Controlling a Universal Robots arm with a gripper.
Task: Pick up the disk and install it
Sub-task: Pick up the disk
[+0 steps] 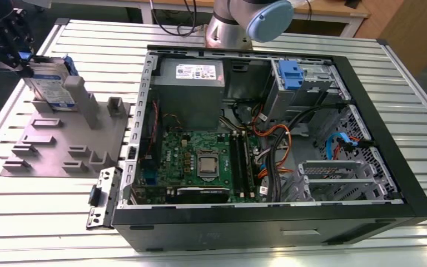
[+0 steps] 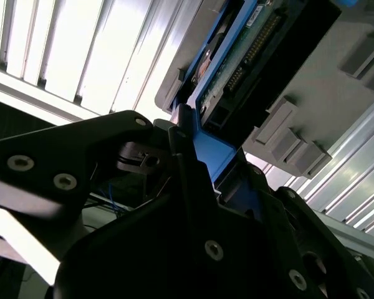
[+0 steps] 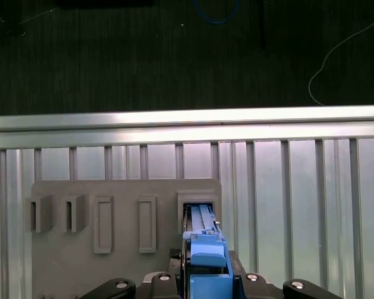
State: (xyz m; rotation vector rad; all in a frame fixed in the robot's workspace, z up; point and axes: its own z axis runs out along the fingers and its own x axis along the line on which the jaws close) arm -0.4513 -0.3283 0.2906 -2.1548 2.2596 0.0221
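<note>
Pincer (image 3: 206, 275) clamps disk (image 1: 50, 84); lower edge hidden in holder (image 1: 54, 139).

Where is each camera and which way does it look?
Exterior view: off the arm, looking down on the table, computer case, arm base, and tool at the disk.
First wrist view: on the wrist, looking past the tool at the disk in the grey holder.
Second wrist view: on the wrist, against the tool and disk.
Shared by all: tool, disk, holder.
</note>
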